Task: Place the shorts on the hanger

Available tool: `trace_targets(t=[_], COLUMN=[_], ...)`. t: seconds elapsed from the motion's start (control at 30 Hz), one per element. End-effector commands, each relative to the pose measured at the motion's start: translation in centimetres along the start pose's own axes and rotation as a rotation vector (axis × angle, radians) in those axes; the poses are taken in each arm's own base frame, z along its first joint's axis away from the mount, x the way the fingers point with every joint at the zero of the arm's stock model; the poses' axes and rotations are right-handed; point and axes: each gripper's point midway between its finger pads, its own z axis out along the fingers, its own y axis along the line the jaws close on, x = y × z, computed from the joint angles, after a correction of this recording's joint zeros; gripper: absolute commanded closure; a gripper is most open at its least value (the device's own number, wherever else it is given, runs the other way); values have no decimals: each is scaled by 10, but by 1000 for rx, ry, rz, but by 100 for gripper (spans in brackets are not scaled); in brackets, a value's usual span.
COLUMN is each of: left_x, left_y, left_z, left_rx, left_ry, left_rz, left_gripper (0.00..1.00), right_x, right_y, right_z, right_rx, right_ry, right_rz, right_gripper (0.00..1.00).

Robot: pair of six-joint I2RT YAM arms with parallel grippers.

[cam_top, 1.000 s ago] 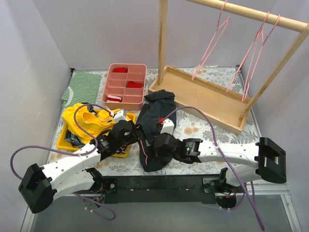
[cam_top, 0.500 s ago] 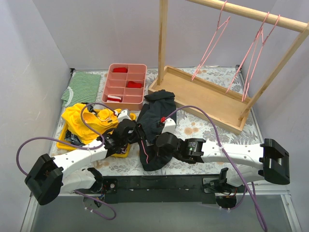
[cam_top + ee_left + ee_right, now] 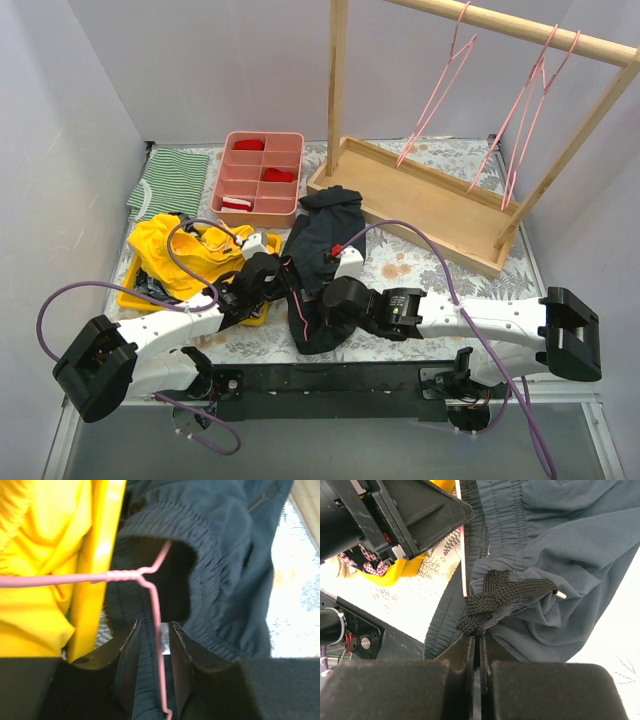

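Right gripper clenched on shorts at drawstring, left gripper straddled hanger wire at shorts' waistband, clamping could not be told.

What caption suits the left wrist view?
Left fingers straddle a thin pink wire hanger reaching into the elastic waistband opening of limp dark navy shorts, yellow plastic bin alongside.

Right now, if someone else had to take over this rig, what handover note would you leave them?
Left gripper: jaws narrowly apart round the hanger wire; grip unconfirmed.
Right gripper: jaws shut on the shorts at the waistband, by the drawstring.
Shorts lie on the table toward its near edge; one hanger arm enters the waist opening.
Done: threading started.
Left: get the shorts fully onto the hanger.
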Motion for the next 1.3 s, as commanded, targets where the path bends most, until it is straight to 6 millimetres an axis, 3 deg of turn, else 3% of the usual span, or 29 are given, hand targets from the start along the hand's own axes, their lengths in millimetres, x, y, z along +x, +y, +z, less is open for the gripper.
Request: trace_targets(t=[0.0, 0.13, 0.17, 0.2, 0.37, 0.5, 0.6, 0.7, 0.77, 0.83, 0.93, 0.97, 1.03, 1.07, 1.13, 1.27], left_x=[-6, -9, -2, -8, -3, -3, -11, -27, -42, -64, -93, -103, -115, -126, -135, -150], left_y=[5, 3, 5, -7, -21, -40, -51, -61, -58, -57, -61, -60, -61, -66, -69, -80], left_z=[1, 3, 2, 3, 2, -2, -9, -20, -26, -42, -72, -79, -94, -104, -114, -134], left_rx=[-14, -1, 14, 74, 176, 310, 368, 394, 369, 355, 372, 358, 356, 362, 362, 390], left_ry=[-41, -56, -35, -68, -59, -79, -114, -163, -221, -307, -418, -456, -496, -526, -553, -591], left_rz=[-8, 9, 15, 1, 4, -11, -5, -4, -15, -59, -93, -99, -89, -94, -85, -60], left_gripper=[70, 70, 70, 71, 75, 83, 99, 100, 100, 100, 100, 100, 100, 100, 100, 100], right_x=[-10, -9, -10, -8, -11, -16, -15, -20, -34, -59, -81, -101, -111, -126, -135, -176], right_y=[5, 6, 6, 6, 9, 15, 15, 15, 25, 43, 50, 66, 73, 82, 85, 86], right_z=[-9, -9, -8, -8, -8, -10, -10, -10, -16, -23, -27, -36, -35, -40, -38, -42], right_rx=[-15, -13, -12, -10, -7, -14, -3, 9, -4, -21, 23, -2, 14, 2, 18, 39], right_ry=[-36, -37, -36, -32, -35, -35, -29, -37, -61, -106, -136, -171, -183, -208, -214, -264], right_rz=[20, 21, 20, 16, 5, -16, -29, -44, -47, -68, -133, -122, -158, -147, -172, -156], right_gripper=[99, 99, 99, 99, 99, 99, 99, 99, 99, 99, 99, 99, 99, 99, 99, 99])
